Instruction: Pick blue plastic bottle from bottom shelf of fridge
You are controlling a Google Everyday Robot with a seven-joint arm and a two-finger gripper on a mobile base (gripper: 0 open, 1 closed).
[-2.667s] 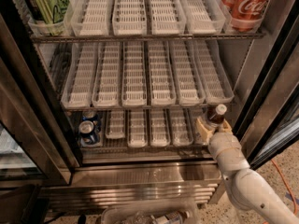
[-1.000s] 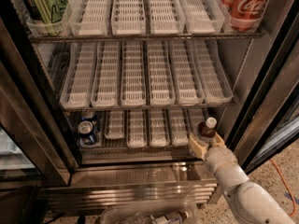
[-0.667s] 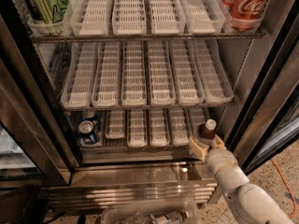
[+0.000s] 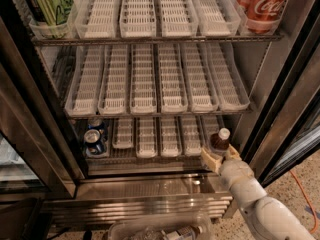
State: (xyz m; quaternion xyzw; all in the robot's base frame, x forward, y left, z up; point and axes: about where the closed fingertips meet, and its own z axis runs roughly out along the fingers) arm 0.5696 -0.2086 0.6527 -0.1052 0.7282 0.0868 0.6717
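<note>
Matt cream gripper point(image 4: 220, 154) grips glossy plastic bottle point(image 4: 219, 142) by shiny steel sill point(image 4: 150, 186).

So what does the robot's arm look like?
The arm is smooth, rounded and pale grey-white, like fat tubes joined together. Its tool, around the blue plastic bottle on the bottom shelf, has tan, blocky fingers. No cables or markings show.

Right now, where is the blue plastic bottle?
Camera view, lower right: the blue plastic bottle stands at the right front corner of the bottom shelf, held in the gripper.
</note>
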